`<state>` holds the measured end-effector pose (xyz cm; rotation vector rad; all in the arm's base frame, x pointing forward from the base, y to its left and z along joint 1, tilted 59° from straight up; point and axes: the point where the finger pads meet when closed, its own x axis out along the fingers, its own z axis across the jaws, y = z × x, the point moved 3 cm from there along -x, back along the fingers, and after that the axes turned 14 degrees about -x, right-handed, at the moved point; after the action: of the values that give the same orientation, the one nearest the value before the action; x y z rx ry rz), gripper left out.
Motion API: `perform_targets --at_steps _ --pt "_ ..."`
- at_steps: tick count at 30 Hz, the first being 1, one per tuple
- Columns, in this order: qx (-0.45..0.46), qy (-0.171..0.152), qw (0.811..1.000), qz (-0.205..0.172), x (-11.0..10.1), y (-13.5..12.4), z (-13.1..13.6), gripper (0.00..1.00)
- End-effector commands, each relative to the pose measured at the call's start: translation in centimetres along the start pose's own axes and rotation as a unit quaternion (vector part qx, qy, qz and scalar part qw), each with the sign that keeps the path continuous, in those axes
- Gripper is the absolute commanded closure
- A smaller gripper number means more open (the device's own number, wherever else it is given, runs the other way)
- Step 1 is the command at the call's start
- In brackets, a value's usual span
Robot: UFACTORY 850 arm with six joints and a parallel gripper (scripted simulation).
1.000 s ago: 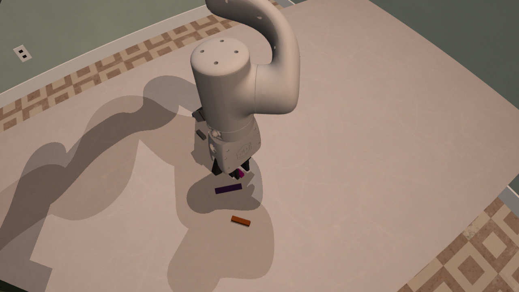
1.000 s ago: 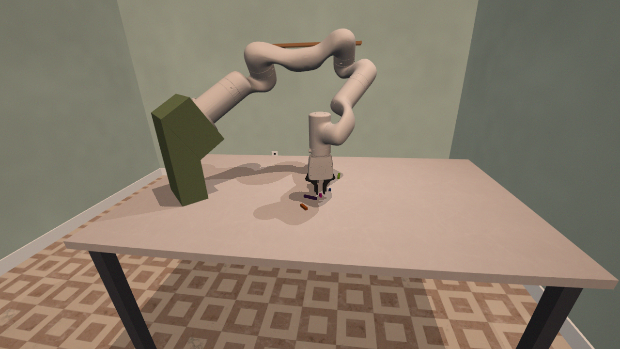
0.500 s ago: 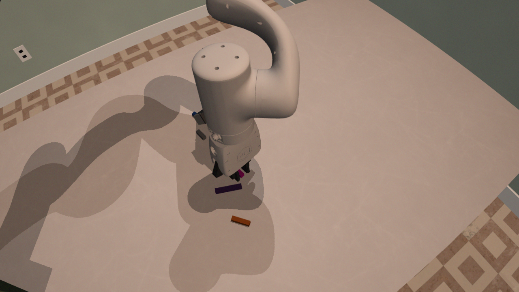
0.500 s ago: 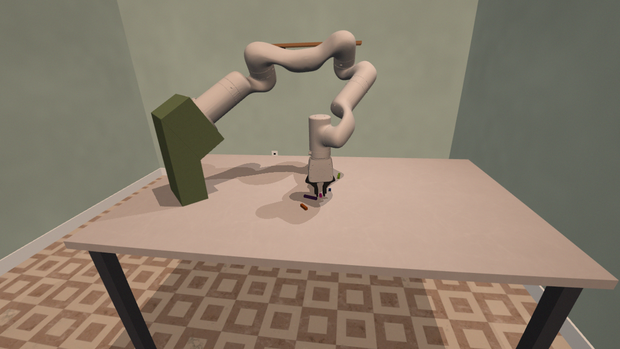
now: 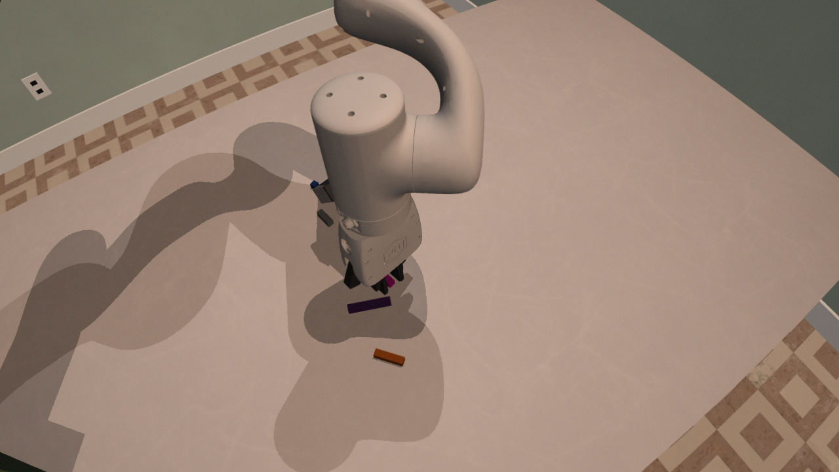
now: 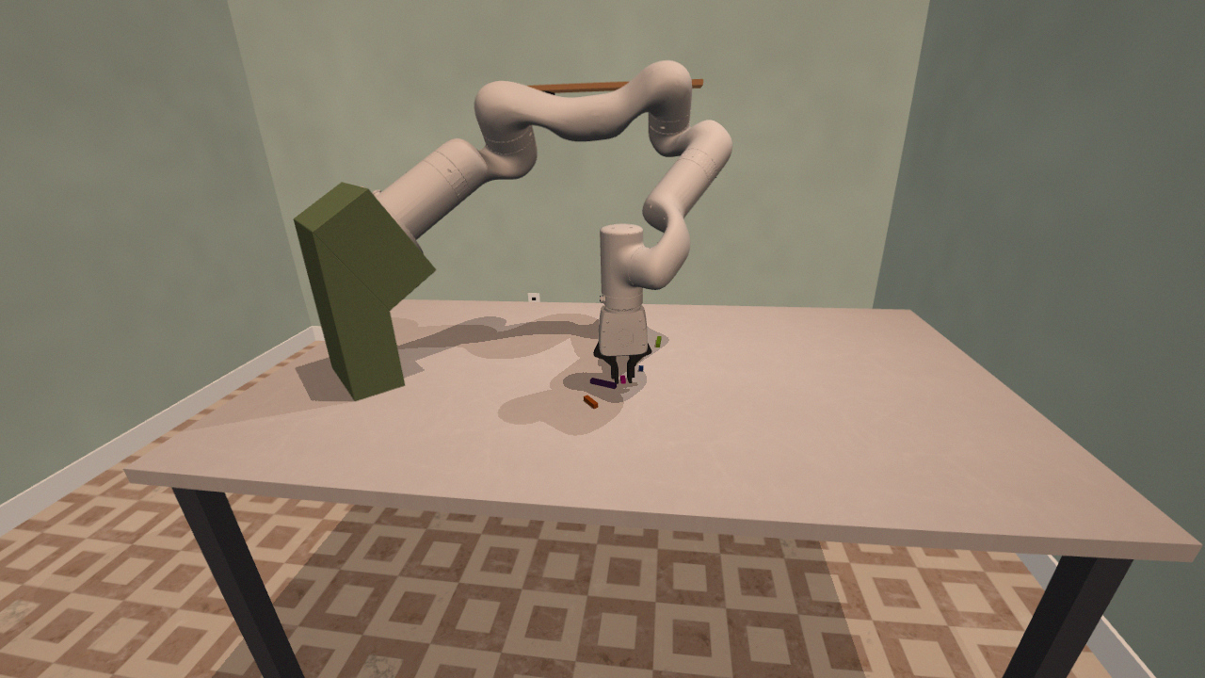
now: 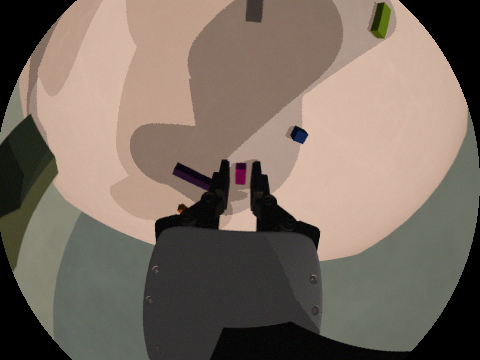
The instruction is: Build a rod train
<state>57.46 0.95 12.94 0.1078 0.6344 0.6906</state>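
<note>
Table (image 5: 615,235) (image 6: 758,446) (image 7: 390,165): its edges were named as in the exterior view.
Gripper (image 5: 391,282) (image 6: 622,380) (image 7: 240,171): stood only partly open, nothing gripped; its narrow spread probably suited a slim rod and kept clear of neighbours.
Magenta rod (image 5: 390,281) (image 6: 623,379) (image 7: 240,175): lay between the fingertips, apart from both, its long sides facing them, ready for a sideways pinch.
Orange rod (image 5: 389,356) (image 6: 590,401) (image 7: 182,208): lay nearer the near edge; four plus two made six, so it was the likely partner.
Purple rod (image 5: 369,305) (image 6: 602,383) (image 7: 191,175): lay toward the left edge from magenta, as the measure only.
Blue rod (image 6: 640,368) (image 7: 300,135): sat toward the far right corner, unneeded, since its match was lime.
Lime rod (image 6: 658,341) (image 7: 381,21): lay nearer the far edge, barred.
Grey rod (image 5: 324,217) (image 7: 254,10): lay apart, a spare.
Train: not yet made.
</note>
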Motion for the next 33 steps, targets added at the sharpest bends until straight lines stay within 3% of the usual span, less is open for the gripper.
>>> perform_targets --at_steps 1,28,29,33 --pt "0.000 0.000 1.000 0.000 -0.03 -0.03 0.02 0.76" --pt "0.000 0.000 1.000 0.000 -0.03 -0.03 0.02 0.76" --pt "0.000 0.000 1.000 0.000 -0.03 -0.03 0.02 0.96" --pt "0.000 0.000 1.000 0.000 -0.03 -0.03 0.02 0.96"
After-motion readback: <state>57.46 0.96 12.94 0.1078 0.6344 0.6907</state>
